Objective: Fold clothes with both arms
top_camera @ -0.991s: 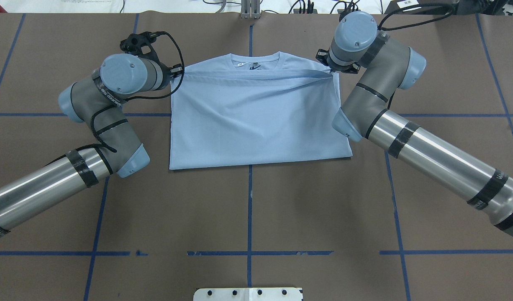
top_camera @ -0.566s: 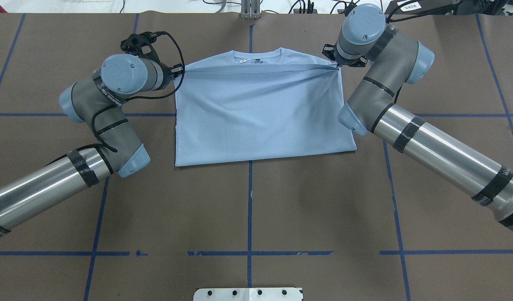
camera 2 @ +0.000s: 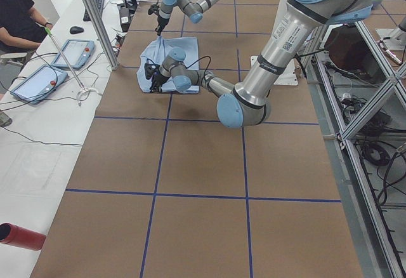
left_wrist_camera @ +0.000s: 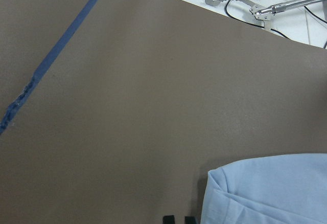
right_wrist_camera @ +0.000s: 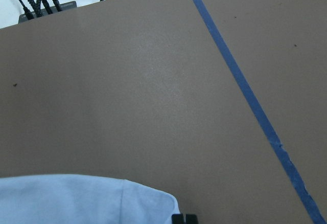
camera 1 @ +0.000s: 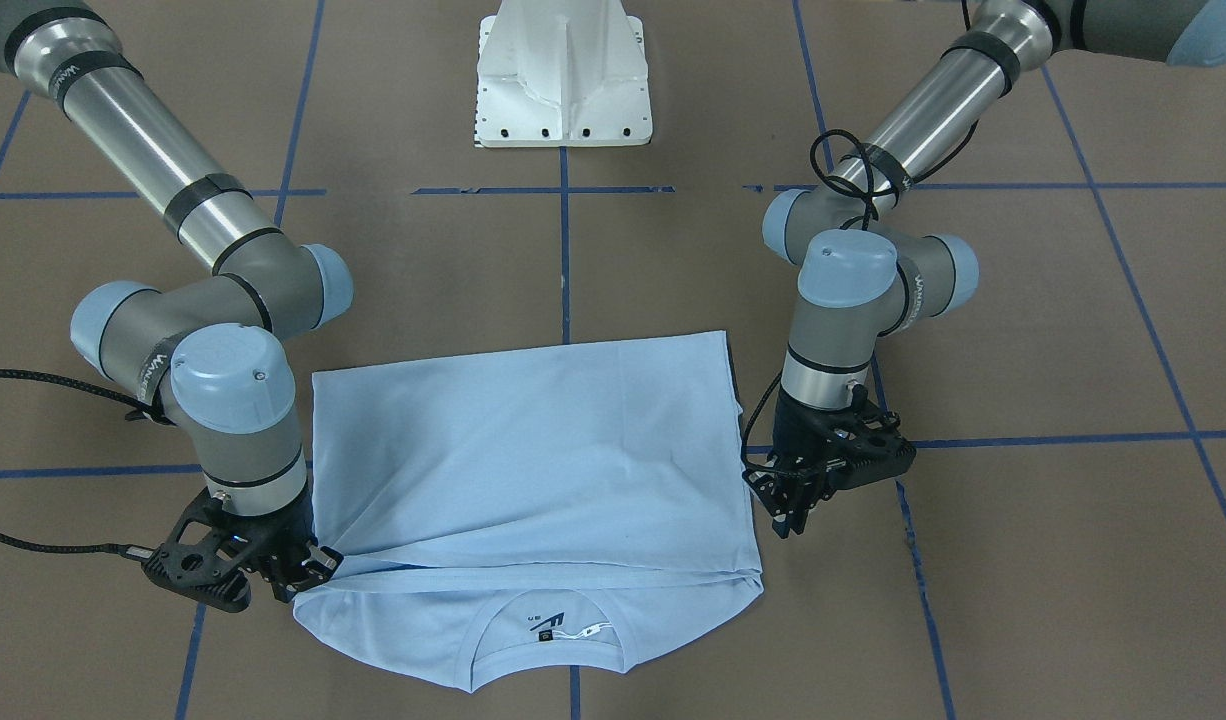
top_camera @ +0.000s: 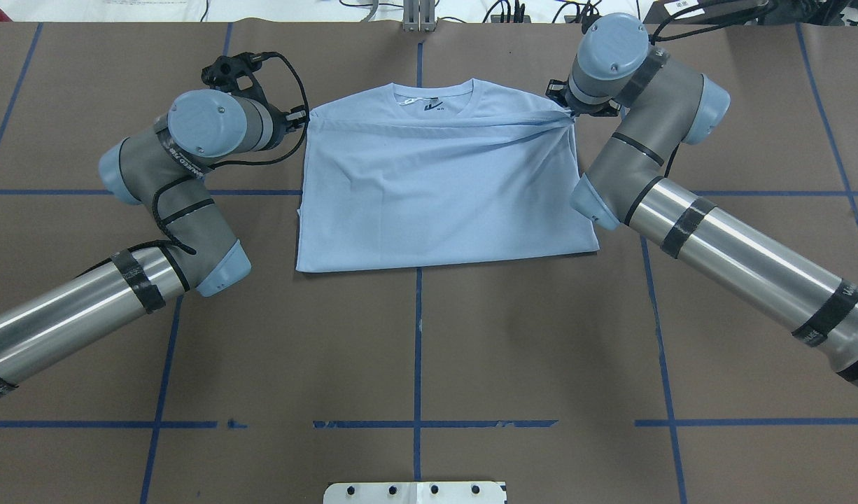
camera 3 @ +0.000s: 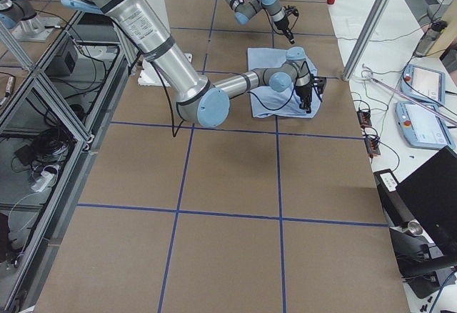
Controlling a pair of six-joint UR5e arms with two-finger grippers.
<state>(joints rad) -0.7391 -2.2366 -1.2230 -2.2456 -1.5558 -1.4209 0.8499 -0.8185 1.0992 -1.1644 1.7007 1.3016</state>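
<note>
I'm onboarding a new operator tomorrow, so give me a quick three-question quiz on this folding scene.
1. True or false: the collar of the T-shirt is hidden by the folded-up layer.
2. The right gripper is: A. pinching the folded layer's corner; B. clear of the cloth; C. resting on the collar.
3. Short answer: is cloth caught in the left gripper?
Key: 1 false; 2 A; 3 no.
</note>
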